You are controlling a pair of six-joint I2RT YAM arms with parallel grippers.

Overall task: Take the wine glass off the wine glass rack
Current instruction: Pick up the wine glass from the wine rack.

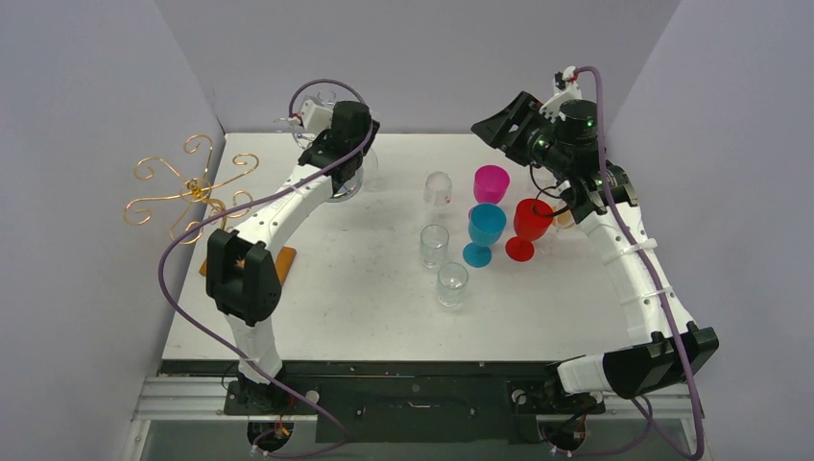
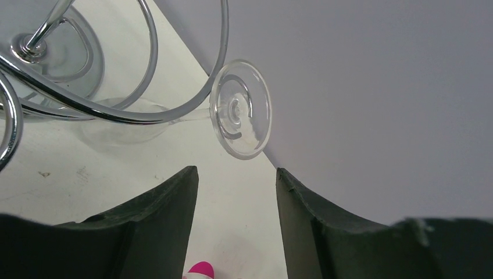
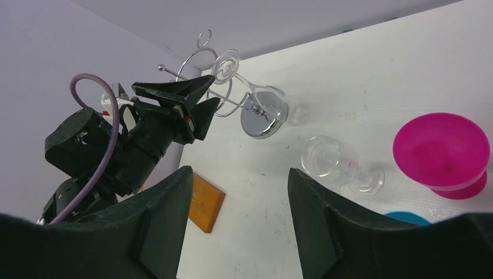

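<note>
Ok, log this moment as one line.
left gripper: open, just short of wine glass | wine glass: hanging in rack | right gripper: open, empty

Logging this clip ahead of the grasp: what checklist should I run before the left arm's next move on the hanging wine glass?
1. left gripper open: ok, jaws apart, nothing between them.
2. wine glass on the rack: ok, it hangs upside down from the chrome wire.
3. Glass between the left fingers: not ok, its foot lies beyond the fingertips.
4. Gripper lined up: ok, the foot sits roughly in line with the gap.
5. right gripper out of the way: ok, open, empty, far from the rack.
6. Free path out of the wire slot: cannot tell.
</note>
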